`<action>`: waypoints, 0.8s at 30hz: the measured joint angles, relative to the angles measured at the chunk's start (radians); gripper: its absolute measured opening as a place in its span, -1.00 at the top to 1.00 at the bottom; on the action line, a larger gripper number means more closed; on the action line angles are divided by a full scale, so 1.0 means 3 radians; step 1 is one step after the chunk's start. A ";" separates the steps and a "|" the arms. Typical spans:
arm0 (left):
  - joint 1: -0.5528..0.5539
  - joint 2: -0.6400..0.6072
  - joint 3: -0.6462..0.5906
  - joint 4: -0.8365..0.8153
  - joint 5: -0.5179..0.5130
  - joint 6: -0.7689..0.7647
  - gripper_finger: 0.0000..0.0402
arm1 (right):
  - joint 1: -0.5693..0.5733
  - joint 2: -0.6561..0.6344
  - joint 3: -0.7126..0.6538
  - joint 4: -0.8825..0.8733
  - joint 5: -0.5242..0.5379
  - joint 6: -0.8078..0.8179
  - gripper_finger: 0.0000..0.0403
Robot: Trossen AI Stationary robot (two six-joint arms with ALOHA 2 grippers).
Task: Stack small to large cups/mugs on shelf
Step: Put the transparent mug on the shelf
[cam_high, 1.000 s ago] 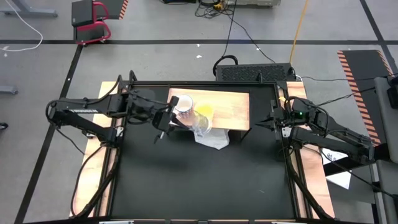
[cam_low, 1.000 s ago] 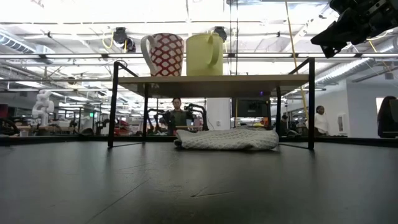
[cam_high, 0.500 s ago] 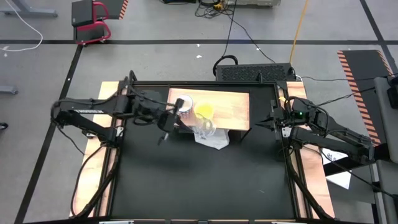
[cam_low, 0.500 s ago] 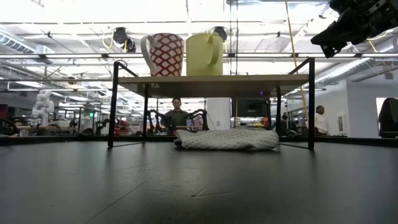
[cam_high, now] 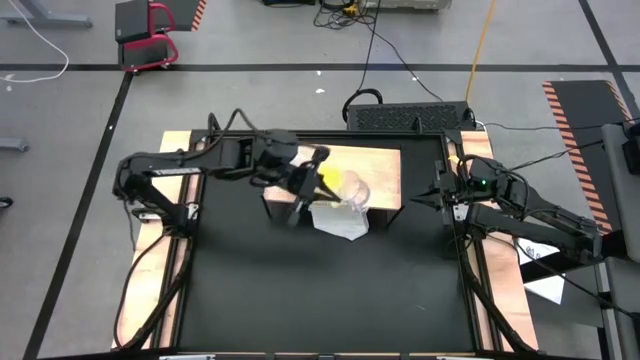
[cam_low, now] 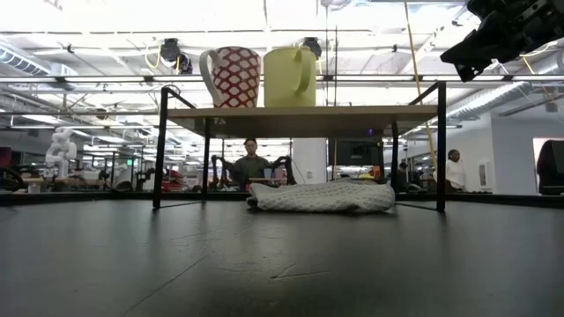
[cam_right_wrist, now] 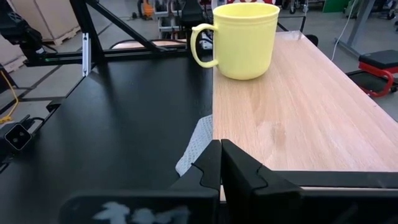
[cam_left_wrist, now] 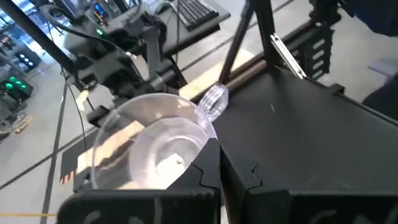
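Glass cup: I see the clear glass cup [cam_left_wrist: 152,146] held at the left gripper [cam_high: 312,183], its rim pinched in the fingers [cam_left_wrist: 205,186], which are clamped on it, bowl tipped towards the wrist camera.
Glass cup position: from above it hangs over the shelf [cam_high: 380,170], just beside the yellow mug [cam_high: 330,179].
White mug: patterned, on the shelf in the low view [cam_low: 233,77]; from above the left arm covers it.
Right gripper: [cam_high: 445,197] parked at the worktop [cam_high: 320,290] edge, close beside the shelf, fingers [cam_right_wrist: 214,171] together on nothing.
Cloth: white cloth [cam_low: 322,196] under the shelf.
Hard to make out: the glass barely shows from above.
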 joint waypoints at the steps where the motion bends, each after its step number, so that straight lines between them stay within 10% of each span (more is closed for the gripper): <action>1: 0.0022 0.0061 0.0100 -0.0009 0.0032 0.0001 1.00 | 0.0000 0.0000 0.0000 0.0000 0.0000 0.0005 1.00; 24: 0.0516 0.1136 0.1456 -0.0468 0.0560 -0.0201 1.00 | 0.0001 0.0000 0.0000 -0.0003 0.0000 0.0007 1.00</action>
